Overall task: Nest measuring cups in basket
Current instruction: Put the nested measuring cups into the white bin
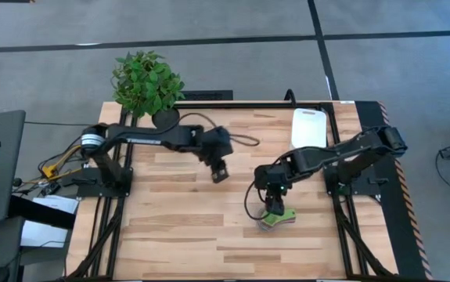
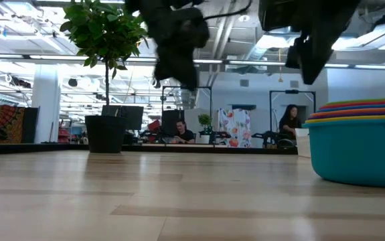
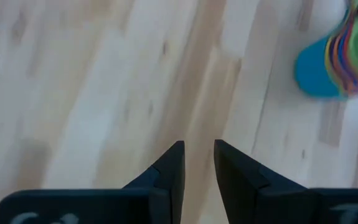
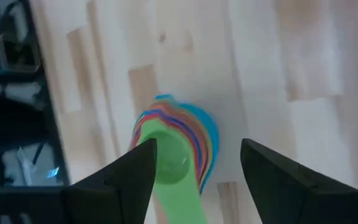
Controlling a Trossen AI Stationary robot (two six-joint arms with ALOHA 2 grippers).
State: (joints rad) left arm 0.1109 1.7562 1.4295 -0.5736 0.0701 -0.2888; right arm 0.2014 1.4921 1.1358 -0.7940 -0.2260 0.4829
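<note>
- Measuring cups (image 1: pixel 275 218) already nested into one stack: teal outermost, green innermost, handles fanned together. Stack sits on the bare table (image 1: pixel 178 235), right of centre, toward the near edge.
- Basket (image 1: pixel 309 128) is at the far right corner, well apart from the stack, nothing visible in it.
- Right gripper (image 4: pixel 194 171) hangs directly over the stack, fingers spread wide either side of it, not touching.
- Left gripper (image 3: pixel 198 168) hovers mid-table over bare wood, fingers nearly together with a narrow gap, holding nothing.
- My read: nesting done, transfer to basket pending. Next move needs the right gripper to descend, clamp the stack's rim or handles, and carry it over without the cups splaying.
- Surface: light butcher-block wood, black frame rails.
- Potted plant (image 1: pixel 146 82) at the far left corner; open-plan workshop behind, people seated at desks.
</note>
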